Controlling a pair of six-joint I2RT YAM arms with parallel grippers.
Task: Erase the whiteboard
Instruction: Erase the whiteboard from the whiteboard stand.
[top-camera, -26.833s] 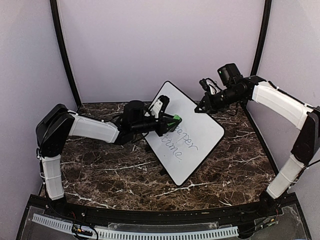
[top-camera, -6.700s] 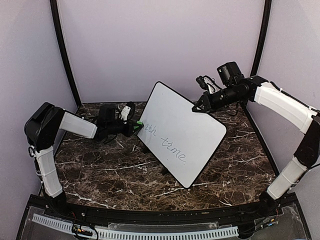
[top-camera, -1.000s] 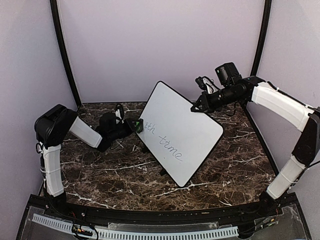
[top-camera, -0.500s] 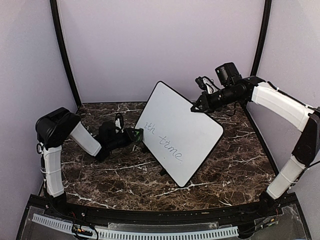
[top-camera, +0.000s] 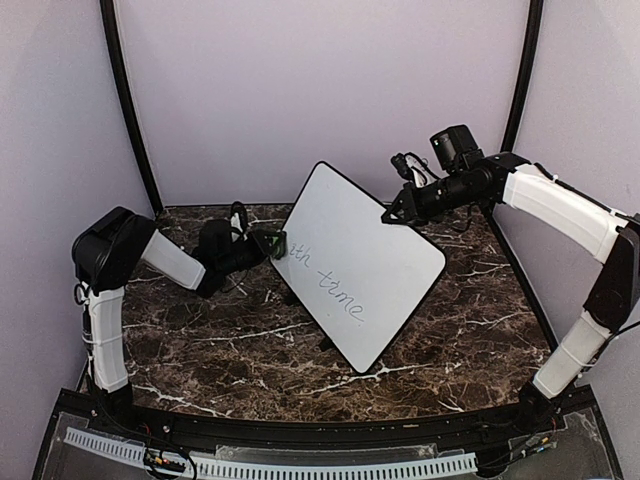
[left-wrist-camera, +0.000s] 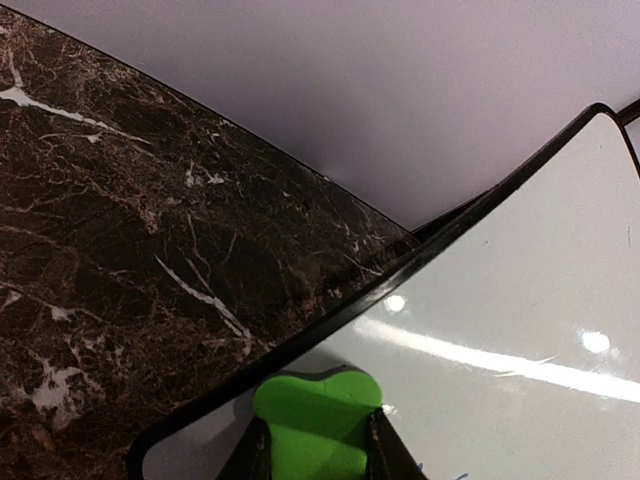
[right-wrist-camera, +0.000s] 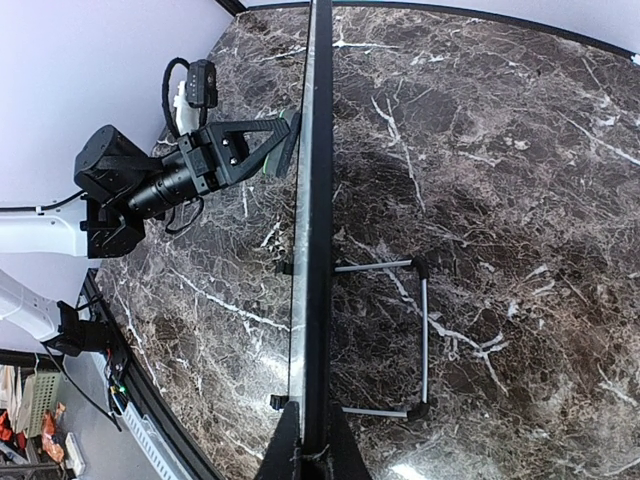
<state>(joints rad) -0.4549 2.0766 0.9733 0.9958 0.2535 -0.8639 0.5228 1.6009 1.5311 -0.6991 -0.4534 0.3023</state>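
Observation:
The whiteboard (top-camera: 360, 250) stands tilted on its wire stand in the middle of the table, with dark handwriting (top-camera: 330, 285) across its lower left part. My left gripper (top-camera: 277, 243) is shut on a small green eraser (left-wrist-camera: 312, 410), whose front end rests on the board face just inside the black frame at the left edge. My right gripper (top-camera: 390, 214) is shut on the board's upper right edge. In the right wrist view the whiteboard (right-wrist-camera: 318, 200) appears edge-on, running up from between the fingers, with the eraser (right-wrist-camera: 288, 140) against its left side.
The wire stand (right-wrist-camera: 424, 340) props the board from behind on the dark marble tabletop (top-camera: 200, 340). Purple walls close in the back and both sides. A black rail (top-camera: 300, 440) runs along the near edge.
Half a second ago the left gripper with the eraser sat lower at the board's left edge. It has moved up along the board's left edge. The right arm and board have not moved.

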